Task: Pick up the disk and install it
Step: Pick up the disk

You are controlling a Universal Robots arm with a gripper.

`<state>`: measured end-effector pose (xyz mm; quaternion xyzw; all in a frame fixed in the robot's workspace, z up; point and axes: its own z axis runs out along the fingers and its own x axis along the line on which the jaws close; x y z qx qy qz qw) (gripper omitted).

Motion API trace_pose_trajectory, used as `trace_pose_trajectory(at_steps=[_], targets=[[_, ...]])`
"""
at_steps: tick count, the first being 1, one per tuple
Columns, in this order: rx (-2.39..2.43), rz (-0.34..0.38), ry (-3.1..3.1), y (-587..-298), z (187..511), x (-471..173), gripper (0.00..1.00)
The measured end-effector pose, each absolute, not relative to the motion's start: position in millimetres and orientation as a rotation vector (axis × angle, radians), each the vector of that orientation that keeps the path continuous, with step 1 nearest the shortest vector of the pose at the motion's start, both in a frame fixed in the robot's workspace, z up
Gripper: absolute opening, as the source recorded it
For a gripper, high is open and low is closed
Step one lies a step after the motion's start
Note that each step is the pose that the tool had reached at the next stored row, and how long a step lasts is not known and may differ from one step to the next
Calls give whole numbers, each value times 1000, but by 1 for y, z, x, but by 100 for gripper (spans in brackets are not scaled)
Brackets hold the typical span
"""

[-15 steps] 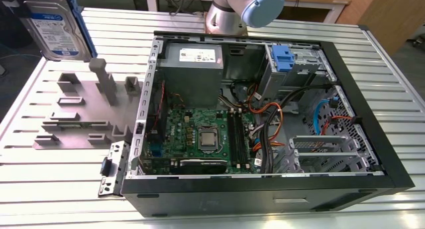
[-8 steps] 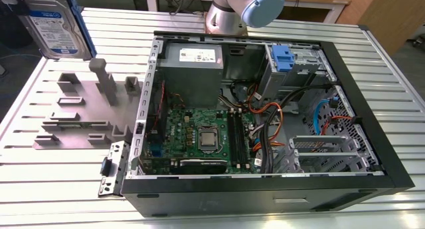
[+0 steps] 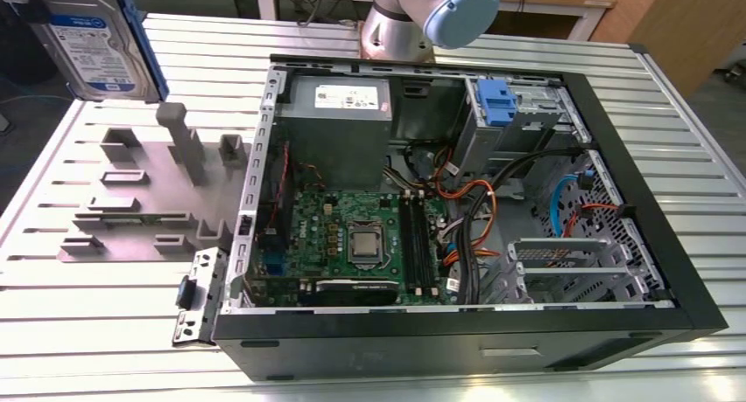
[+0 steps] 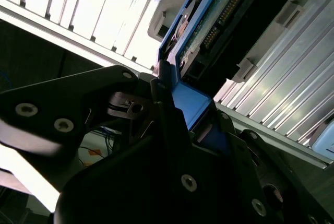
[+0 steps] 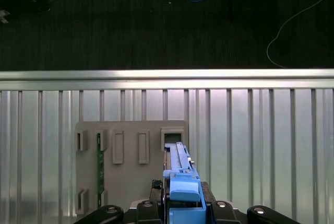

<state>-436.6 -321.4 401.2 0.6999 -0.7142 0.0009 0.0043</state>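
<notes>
Disk (image 3: pixel 100 39) hangs upright over the grey holder block (image 3: pixel 140 201); gripper (image 4: pixel 190 108) is clamped on its blue rail end. Narrow hold, I judge: move slowly, avoid tilting, and stay clear of the holder posts.

A: What colour is the arm (image 3: pixel 394 33)?
B: Silver-grey, with a rounded joint closed by a pale-blue cap (image 3: pixel 463 13).
A: And the gripper (image 4: pixel 189 106)?
B: Matt black in both wrist views, with flat angular links pinned together and dotted with small silver screws (image 4: pixel 188 182).
</notes>
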Motion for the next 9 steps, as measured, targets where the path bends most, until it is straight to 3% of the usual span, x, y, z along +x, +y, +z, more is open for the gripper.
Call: trace_pose_trajectory(at_steps=[9], targets=[[2191, 3, -2239, -320, 408, -436, 36]])
